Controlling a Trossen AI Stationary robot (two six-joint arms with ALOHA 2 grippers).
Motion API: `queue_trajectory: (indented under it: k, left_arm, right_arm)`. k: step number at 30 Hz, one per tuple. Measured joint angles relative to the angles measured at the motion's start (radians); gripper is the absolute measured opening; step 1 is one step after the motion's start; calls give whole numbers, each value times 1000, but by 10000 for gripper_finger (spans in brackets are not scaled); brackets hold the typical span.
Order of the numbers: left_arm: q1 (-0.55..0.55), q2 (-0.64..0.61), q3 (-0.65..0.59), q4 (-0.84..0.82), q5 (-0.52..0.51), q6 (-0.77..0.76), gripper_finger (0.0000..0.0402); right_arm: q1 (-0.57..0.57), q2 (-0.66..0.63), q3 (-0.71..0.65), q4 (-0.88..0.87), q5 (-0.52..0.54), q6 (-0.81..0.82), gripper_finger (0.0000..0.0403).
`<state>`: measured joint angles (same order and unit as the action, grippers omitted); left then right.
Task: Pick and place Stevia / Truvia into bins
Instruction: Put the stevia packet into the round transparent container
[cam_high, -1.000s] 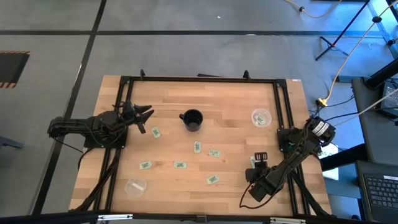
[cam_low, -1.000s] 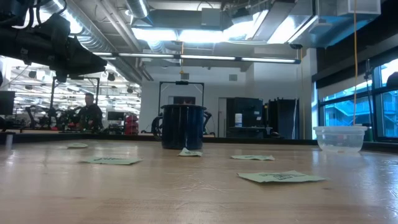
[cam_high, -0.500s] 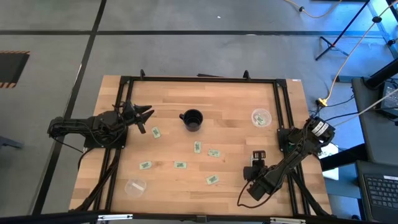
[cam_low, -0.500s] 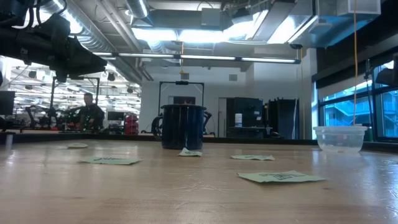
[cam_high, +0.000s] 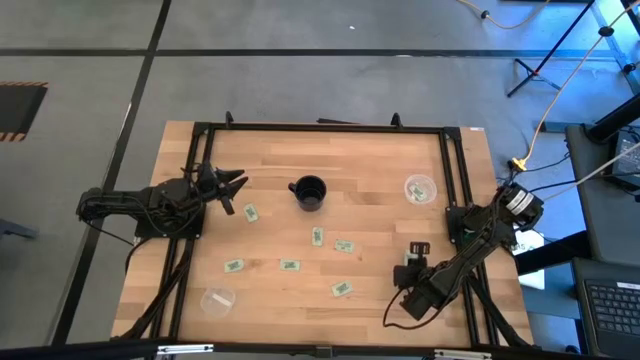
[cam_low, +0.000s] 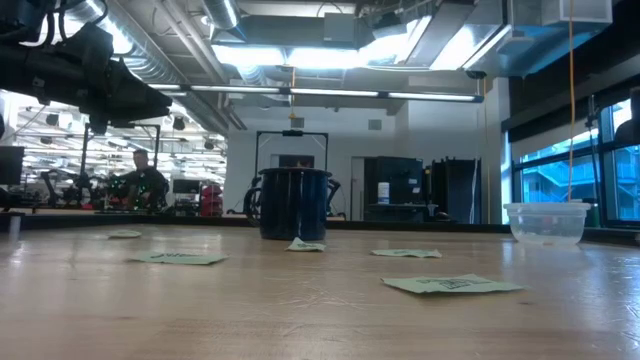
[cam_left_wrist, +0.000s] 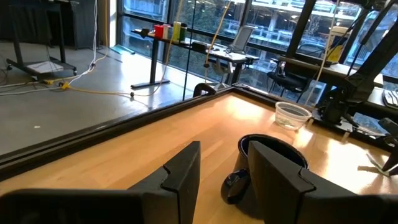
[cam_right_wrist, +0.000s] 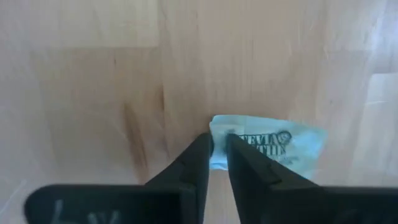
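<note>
Several pale green and white Stevia packets lie flat on the wooden table (cam_high: 380, 160), for instance one (cam_high: 250, 212) and another (cam_high: 342, 288); some show in the low view (cam_low: 452, 284). One clear bin (cam_high: 420, 188) stands at the far right with packets in it, and another (cam_high: 217, 299) at the near left. My right gripper (cam_high: 412, 258) (cam_right_wrist: 219, 154) points down near the table's right side, closing on a packet (cam_right_wrist: 273, 146). My left gripper (cam_high: 235, 185) (cam_left_wrist: 224, 177) is open and empty above the table's left side, facing the black cup (cam_high: 309, 192). My right gripper is closing its two fingers around one short end of the Stevia packet (cam_right_wrist: 217, 134), coming from above and pointing down. The rest of the packet sticks out past the fingertips, printed face up. I cannot tell whether it lies on the table or is just off it.
The black cup (cam_low: 295, 203) stands at the table's far middle, also ahead of my left fingers (cam_left_wrist: 273, 152). A black metal frame (cam_high: 320, 127) runs along the table's edges. People and equipment show in the room beyond the table (cam_low: 140, 180).
My right arm has shifted slightly at the table's right near side; its gripper stays over the same packet.
</note>
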<state>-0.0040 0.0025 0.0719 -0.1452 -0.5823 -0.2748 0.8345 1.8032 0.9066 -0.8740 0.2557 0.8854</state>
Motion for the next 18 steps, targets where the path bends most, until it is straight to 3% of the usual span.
queue_trajectory:
  k: [10,18]
  left_arm:
    - [0,0,0,0,0,0,130]
    - [0,0,0,0,0,0,130]
  right_arm:
    - [0,0,7,-4,2,56,5]
    - [-1,21,132,-213,-39,54,3]
